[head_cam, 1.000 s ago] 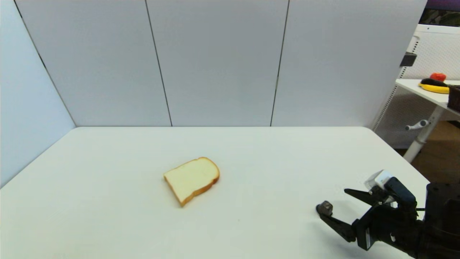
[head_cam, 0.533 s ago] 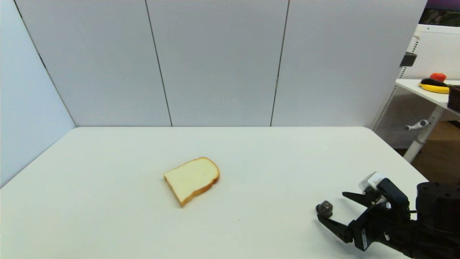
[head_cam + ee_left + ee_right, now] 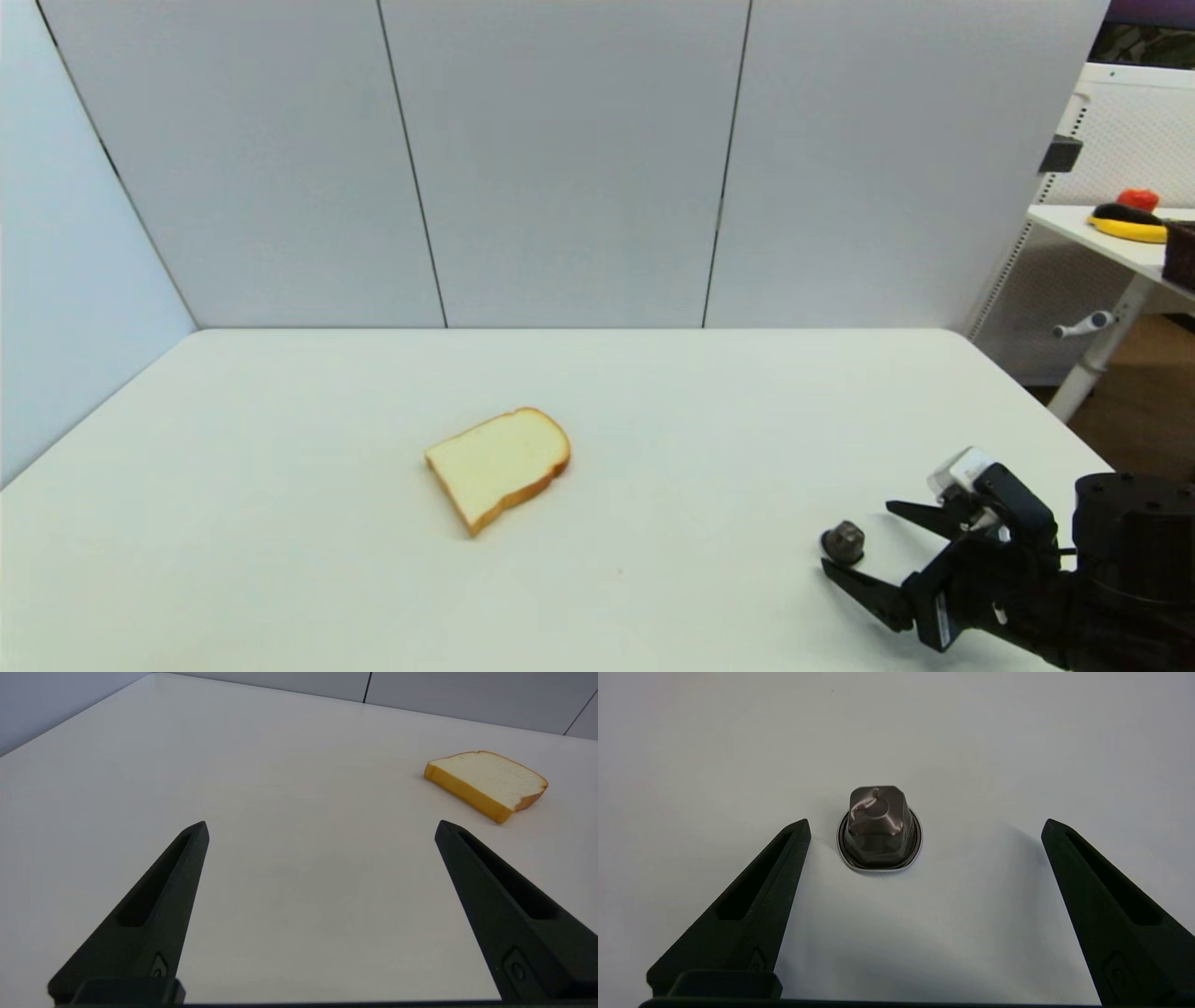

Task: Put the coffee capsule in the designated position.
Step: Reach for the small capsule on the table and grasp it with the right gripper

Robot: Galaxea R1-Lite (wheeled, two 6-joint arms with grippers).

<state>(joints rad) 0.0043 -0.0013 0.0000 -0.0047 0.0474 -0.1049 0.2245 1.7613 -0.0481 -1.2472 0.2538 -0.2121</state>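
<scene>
We see the right gripper spread wide, holding nothing, the coffee capsule standing near one finger.

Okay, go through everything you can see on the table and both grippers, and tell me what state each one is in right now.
coffee capsule: standing on its rim on the table, narrow end up, not gripped.
right gripper: open, low over the table, fingers either side of the capsule, not touching it.
left gripper: open, empty, above bare table.
bread slice: lying flat, untouched, well apart from the capsule.
table: white top bearing the capsule and bread.
</scene>
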